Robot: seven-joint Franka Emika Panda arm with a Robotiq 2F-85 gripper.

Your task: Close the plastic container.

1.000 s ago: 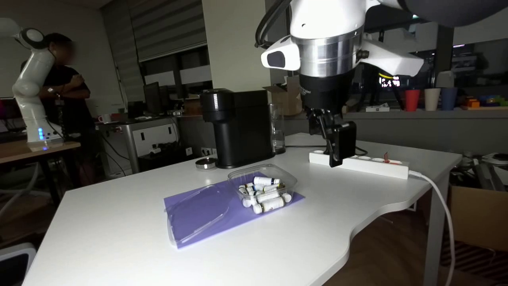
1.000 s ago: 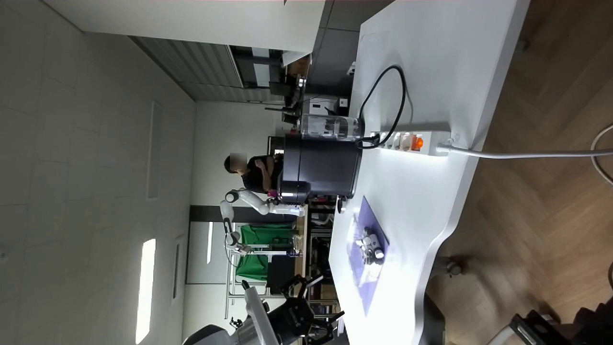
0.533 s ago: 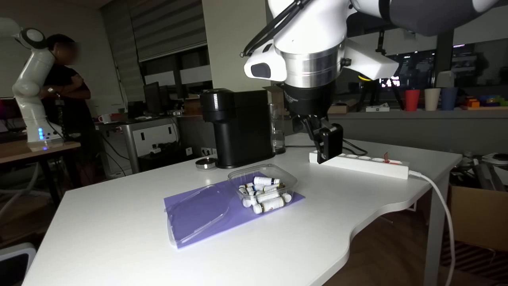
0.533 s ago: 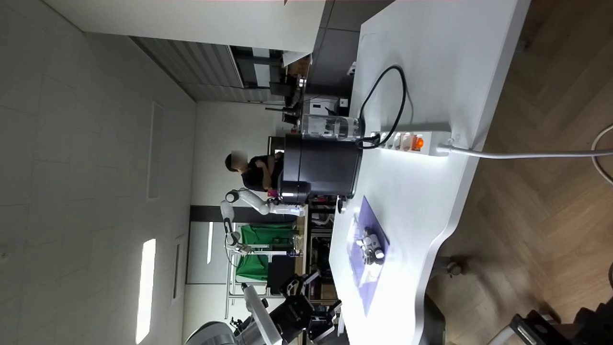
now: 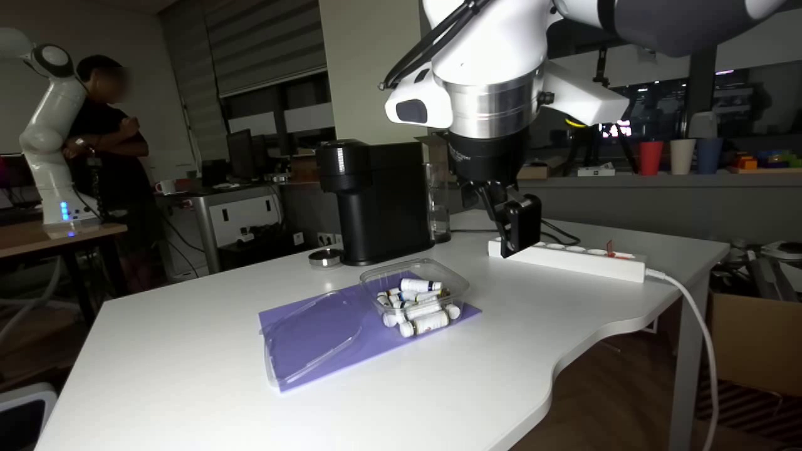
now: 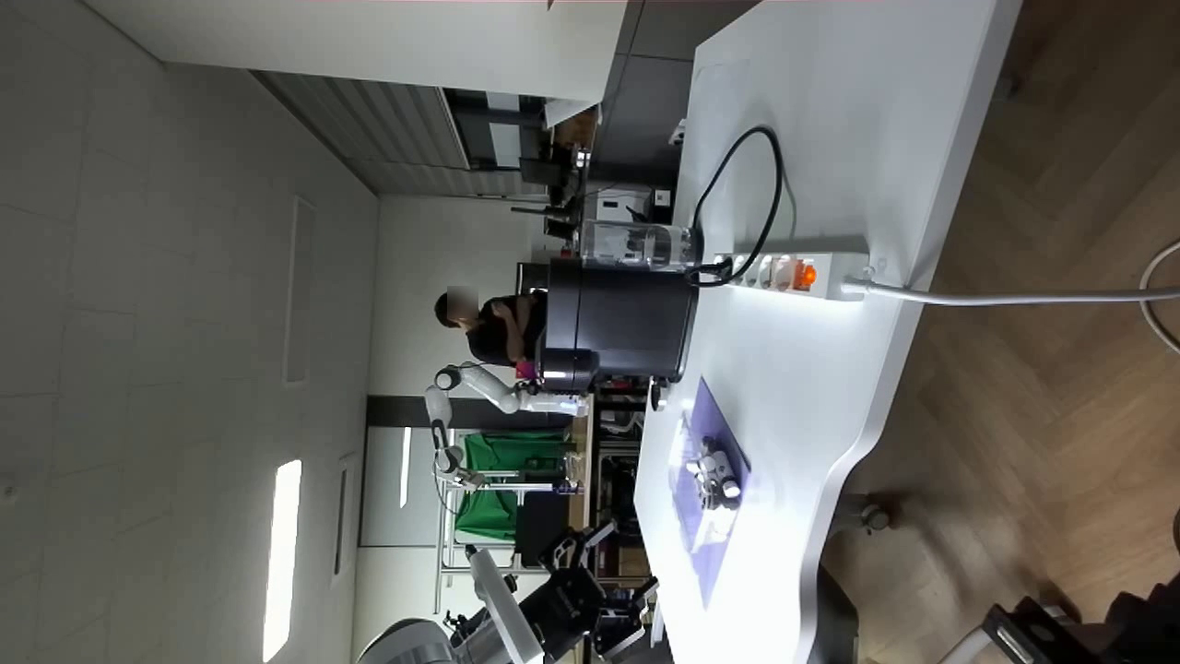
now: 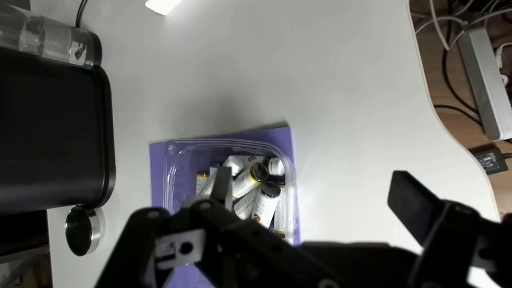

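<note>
The clear plastic container [image 5: 462, 289] stands without its lid on a purple mat, holding several small white-labelled bottles [image 5: 421, 307]. Its transparent lid [image 5: 313, 338] lies beside it on the mat. The container also shows, blurred, in an exterior view [image 6: 714, 480] and in the wrist view [image 7: 236, 141], where the gripper partly hides it and hides most of the lid's area. My gripper [image 5: 517, 228] hangs above the table, higher than the container and apart from it. In the wrist view the gripper [image 7: 314, 192] has its fingers wide apart with nothing between them; the left finger overlaps the bottles.
The purple mat [image 5: 376, 341] lies on the white table [image 5: 438, 388]. A tall black appliance [image 5: 391, 200] stands behind the container, with a small round metal tin [image 5: 326, 258] beside it. A white power strip [image 5: 576, 260] lies behind the gripper. The table's edge curves in at the right.
The arm has moved left and a little lower in an exterior view, then stayed still over the last half second. The container, lid and bottles have not moved.
</note>
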